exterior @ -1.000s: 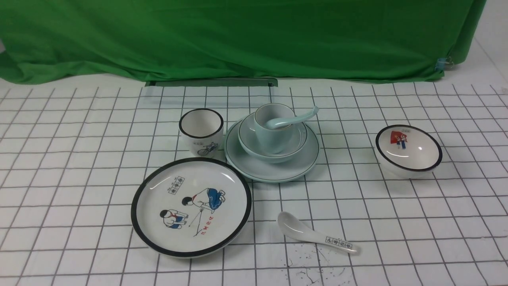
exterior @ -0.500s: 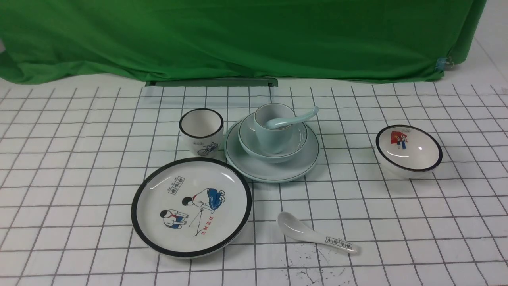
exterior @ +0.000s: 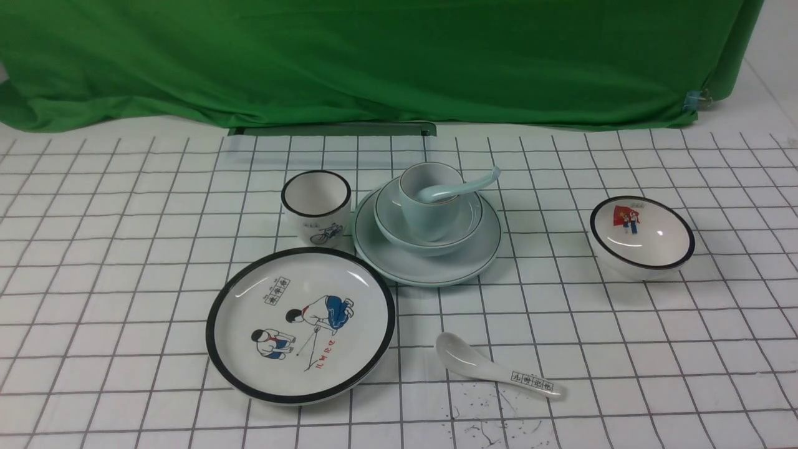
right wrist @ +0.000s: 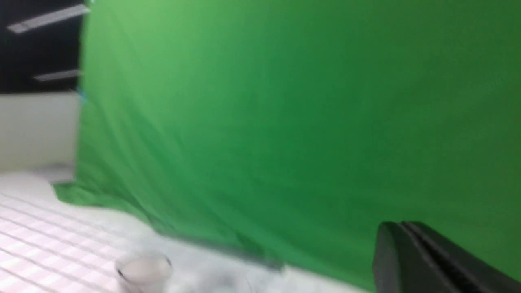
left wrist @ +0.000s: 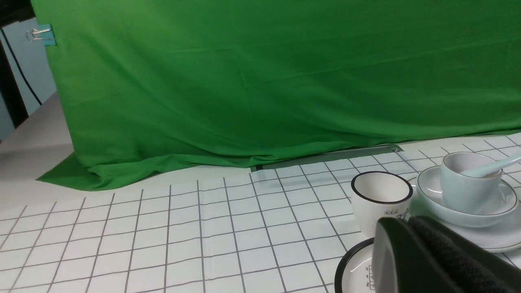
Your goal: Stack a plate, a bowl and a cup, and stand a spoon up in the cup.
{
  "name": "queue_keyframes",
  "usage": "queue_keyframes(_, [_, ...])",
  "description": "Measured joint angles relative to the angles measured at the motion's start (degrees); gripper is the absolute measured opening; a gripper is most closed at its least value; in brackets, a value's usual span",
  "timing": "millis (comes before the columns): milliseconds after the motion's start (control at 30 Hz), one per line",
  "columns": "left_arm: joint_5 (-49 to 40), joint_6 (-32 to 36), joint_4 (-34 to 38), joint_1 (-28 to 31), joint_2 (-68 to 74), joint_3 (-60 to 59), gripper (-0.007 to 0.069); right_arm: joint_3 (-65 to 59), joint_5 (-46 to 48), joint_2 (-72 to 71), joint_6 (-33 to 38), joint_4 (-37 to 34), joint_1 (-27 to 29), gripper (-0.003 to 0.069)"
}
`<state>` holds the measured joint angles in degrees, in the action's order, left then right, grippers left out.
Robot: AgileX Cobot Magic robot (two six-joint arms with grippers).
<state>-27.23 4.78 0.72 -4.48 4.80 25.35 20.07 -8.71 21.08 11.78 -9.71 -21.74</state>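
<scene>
Left gripper [left wrist: 411, 228] fingers pressed together, empty, high above the table. Right gripper [right wrist: 401, 236] blurred, fingers together, empty. Open grid cloth [exterior: 112, 249] at left. Pale spoon [exterior: 458, 185] leans in cup [exterior: 430, 202], in bowl [exterior: 464, 221], on plate [exterior: 430, 265].

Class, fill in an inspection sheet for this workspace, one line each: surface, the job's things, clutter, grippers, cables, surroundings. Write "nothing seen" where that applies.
Surface: white gridded table cover, dark specks near the front edge.
Job's things: plate holds the bowl; the cup stands in the bowl; the spoon sits in the cup, handle leaning over the rim to the right.
Clutter: cartoon plate, bicycle cup, picture bowl, printed spoon, all apart from the stack.
Grippers: left gripper and right gripper both shut, holding nothing, away from the stack.
Cables: nothing seen on the table.
Surroundings: green cloth backdrop, held by a clip.
</scene>
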Motion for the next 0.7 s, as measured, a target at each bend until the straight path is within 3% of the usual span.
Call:
queue_keyframes(33, [0.0, 0.0, 0.0, 0.0, 0.0, 0.0, -0.0030, -0.6, 0.0, 0.0, -0.2, 0.1, 0.5, 0.0013])
queue_keyframes(200, [0.1, 0.0, 0.0, 0.0, 0.0, 0.0, -0.0030, -15.8, 2.5, -10.6, -7.8, 6.0, 14.2, 0.0012])
queue_keyframes(367, [0.1, 0.0, 0.0, 0.0, 0.0, 0.0, -0.0030, -20.4, 9.1, -17.2, -13.8, 11.6, 22.5, 0.0012])
queue_keyframes(700, [0.1, 0.0, 0.0, 0.0, 0.0, 0.0, -0.0030, -20.6, 20.8, -21.1, -16.0, 14.3, 25.2, 0.0012])
